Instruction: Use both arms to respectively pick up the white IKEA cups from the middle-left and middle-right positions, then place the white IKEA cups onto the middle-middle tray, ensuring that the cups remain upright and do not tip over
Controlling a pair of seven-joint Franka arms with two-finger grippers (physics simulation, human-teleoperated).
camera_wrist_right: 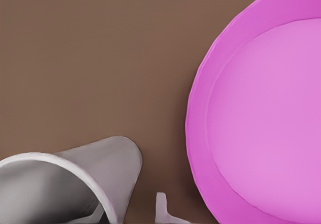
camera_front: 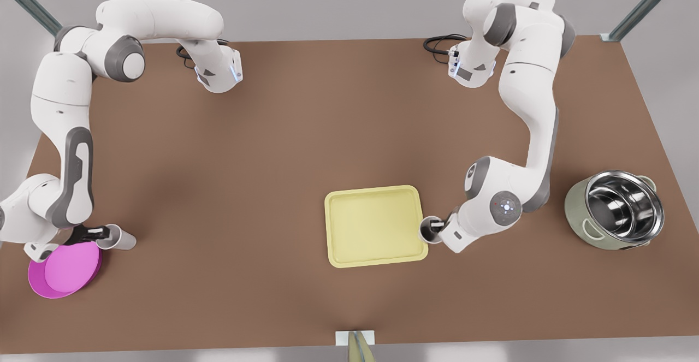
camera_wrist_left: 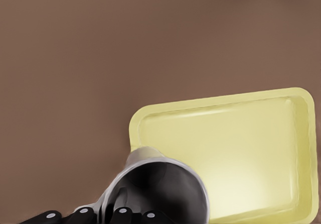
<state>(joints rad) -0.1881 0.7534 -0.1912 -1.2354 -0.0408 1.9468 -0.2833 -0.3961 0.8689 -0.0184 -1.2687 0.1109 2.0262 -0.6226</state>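
Observation:
The pale yellow tray [camera_front: 375, 225] lies in the table's middle. On the front view's right, my left gripper [camera_front: 433, 226] is shut on the rim of a white cup [camera_front: 428, 231] beside the tray's right edge. In the left wrist view this cup [camera_wrist_left: 160, 186] overlaps a corner of the tray [camera_wrist_left: 235, 148], with dark fingers [camera_wrist_left: 120, 215] at its rim. On the front view's left, my right gripper [camera_front: 101, 235] is shut on the other white cup [camera_front: 123, 238], which looks tilted, base pointing rightward. This cup [camera_wrist_right: 75, 184] is close to the camera in the right wrist view.
A round magenta plate [camera_front: 65, 269] lies just in front of the right gripper, large in the right wrist view [camera_wrist_right: 261, 118]. A shiny steel pot [camera_front: 617, 209] stands at the front view's far right. Dark cables [camera_front: 439, 45] lie by the arm bases.

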